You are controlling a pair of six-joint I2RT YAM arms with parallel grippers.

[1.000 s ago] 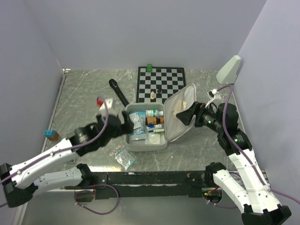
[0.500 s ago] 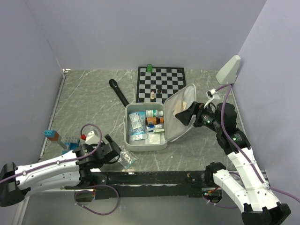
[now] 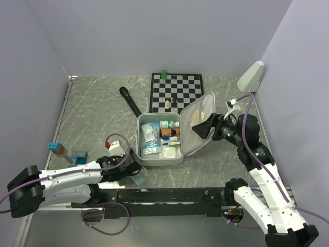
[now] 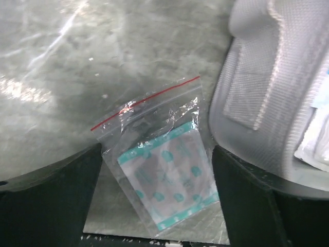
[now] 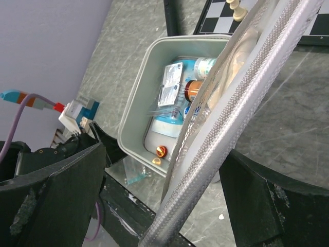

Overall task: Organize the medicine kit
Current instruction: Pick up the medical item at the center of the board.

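Medicine kit (image 3: pixel 160 162) sits open mid-table, tray mostly packed, lid (image 3: pixel 198 131) tilted up at 3 o'clock between the right gripper's (image 3: pixel 204 127) spread jaws. At 7 o'clock one zip bag (image 4: pixel 164 180) lies outside, under the left gripper's (image 3: pixel 128 170) released jaws; packing it and closing seem left.

The medicine kit (image 3: pixel 138 141) is reachable from above and across the bare surface (image 3: pixel 92 116) to its left, but its raised lid (image 3: pixel 195 145) walls off the right, the chessboard (image 3: pixel 176 90) and a black rod (image 3: pixel 129 101) crowd behind, and a zip bag (image 3: pixel 140 177) lies by its front-left corner.
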